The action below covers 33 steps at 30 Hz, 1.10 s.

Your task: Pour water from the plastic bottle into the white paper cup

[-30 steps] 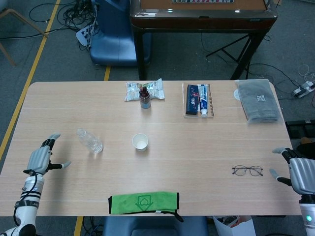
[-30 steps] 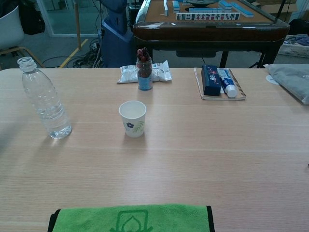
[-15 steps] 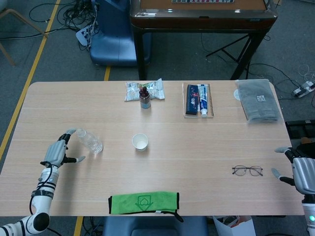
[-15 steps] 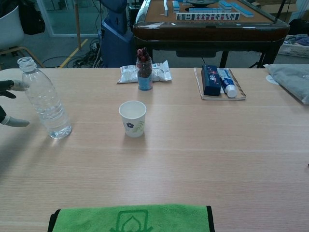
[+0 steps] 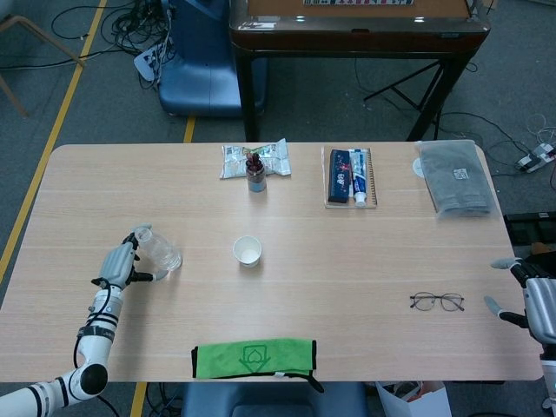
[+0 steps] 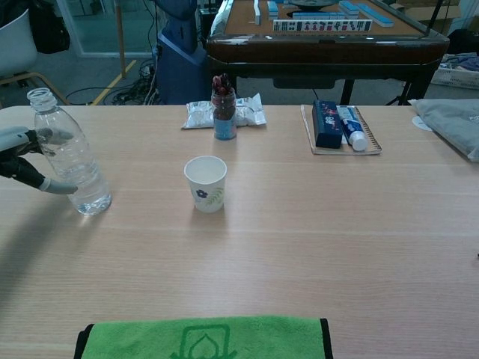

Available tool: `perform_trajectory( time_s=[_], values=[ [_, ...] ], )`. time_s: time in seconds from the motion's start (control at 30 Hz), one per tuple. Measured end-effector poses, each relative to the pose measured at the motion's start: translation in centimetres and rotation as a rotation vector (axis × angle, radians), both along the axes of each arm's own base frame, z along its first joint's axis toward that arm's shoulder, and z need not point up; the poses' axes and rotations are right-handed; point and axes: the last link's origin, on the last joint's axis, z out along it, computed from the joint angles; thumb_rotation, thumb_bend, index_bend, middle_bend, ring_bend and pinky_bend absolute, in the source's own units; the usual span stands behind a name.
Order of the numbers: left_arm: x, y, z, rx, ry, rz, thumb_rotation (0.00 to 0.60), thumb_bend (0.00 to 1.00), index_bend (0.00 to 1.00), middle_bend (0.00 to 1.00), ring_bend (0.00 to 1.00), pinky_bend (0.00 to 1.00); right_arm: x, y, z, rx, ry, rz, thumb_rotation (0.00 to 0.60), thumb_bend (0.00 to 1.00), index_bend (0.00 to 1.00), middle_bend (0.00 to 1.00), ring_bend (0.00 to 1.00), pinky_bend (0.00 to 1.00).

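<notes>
Near the table's [image 5: 347, 261] left edge the upright plastic bottle [image 6: 69, 155] is only reached by the spread left hand [image 5: 119, 266], not yet clasped, so lifting and pouring into the empty white paper cup [image 6: 206, 182] are left, while the right hand [image 5: 537, 304] is kept spread at the right edge.

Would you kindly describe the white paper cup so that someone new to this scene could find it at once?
On the wooden table, look just left of the middle, between the plastic bottle and the glasses. The white paper cup stands upright and open-topped, apart from everything. Its small leaf print and white wall set it apart from the dark jar behind it.
</notes>
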Motion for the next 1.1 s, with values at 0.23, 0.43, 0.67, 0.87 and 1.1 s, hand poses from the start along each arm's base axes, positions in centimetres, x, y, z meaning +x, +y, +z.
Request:
perform_trajectory(
  time_s=[0.23, 0.43, 0.67, 0.87, 1.1],
  values=[
    [0.5, 0.3, -1.1, -0.001, -0.062, 0.019, 0.600, 0.05, 0.03, 0.05, 0.11, 0.35, 0.0, 0.0, 0.0, 0.004, -0.004, 0.002, 0.600, 0.18, 0.38, 0.36, 0.38, 0.57],
    [0.7, 0.6, -1.7, 0.015, -0.092, 0.027, 0.600, 0.05, 0.04, 0.06, 0.15, 0.35, 0.1, 0.1, 0.1, 0.001, -0.007, 0.004, 0.600, 0.18, 0.38, 0.36, 0.38, 0.57],
    [0.7, 0.6, -2.0, 0.055, -0.114, 0.039, 0.600, 0.05, 0.16, 0.18, 0.26, 0.43, 0.1, 0.1, 0.2, -0.004, -0.012, 0.005, 0.600, 0.18, 0.38, 0.36, 0.38, 0.57],
    [0.5, 0.5, -2.2, 0.107, -0.119, 0.051, 0.600, 0.05, 0.25, 0.29, 0.34, 0.51, 0.1, 0.1, 0.3, -0.007, -0.014, 0.006, 0.600, 0.18, 0.38, 0.36, 0.38, 0.57],
    [0.5, 0.5, -2.8, 0.117, -0.125, 0.058, 0.600, 0.05, 0.28, 0.31, 0.35, 0.52, 0.0, 0.1, 0.4, -0.010, -0.015, 0.007, 0.600, 0.18, 0.38, 0.36, 0.38, 0.57]
  ],
)
